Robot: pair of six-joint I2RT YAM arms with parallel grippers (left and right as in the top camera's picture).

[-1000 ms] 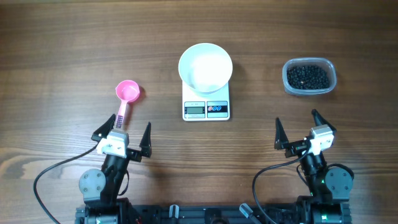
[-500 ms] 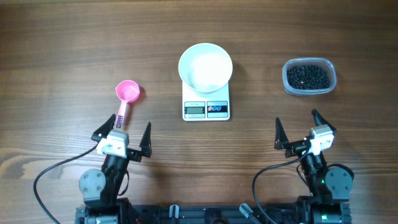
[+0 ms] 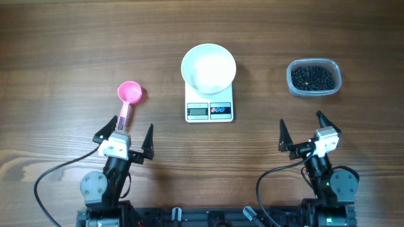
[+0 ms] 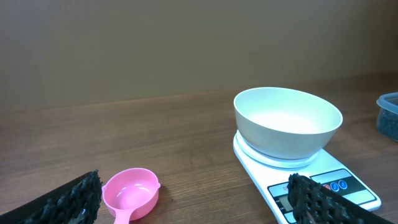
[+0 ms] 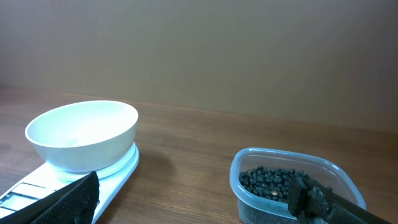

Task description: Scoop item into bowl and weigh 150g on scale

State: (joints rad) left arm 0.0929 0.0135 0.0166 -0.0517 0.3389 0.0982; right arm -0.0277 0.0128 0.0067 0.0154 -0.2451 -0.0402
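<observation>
The white bowl stands empty on the white scale at the middle back. Black bean-like pieces, the item, fill a clear plastic tub at the back right. A pink scoop lies at the left, handle toward me. My left gripper hangs open just short of the scoop's handle, holding nothing. My right gripper is open too, nearer than the tub, with nothing between its fingers.
Black cables loop from both grippers back toward the near table edge. Bare brown wood lies around the scale, scoop and tub.
</observation>
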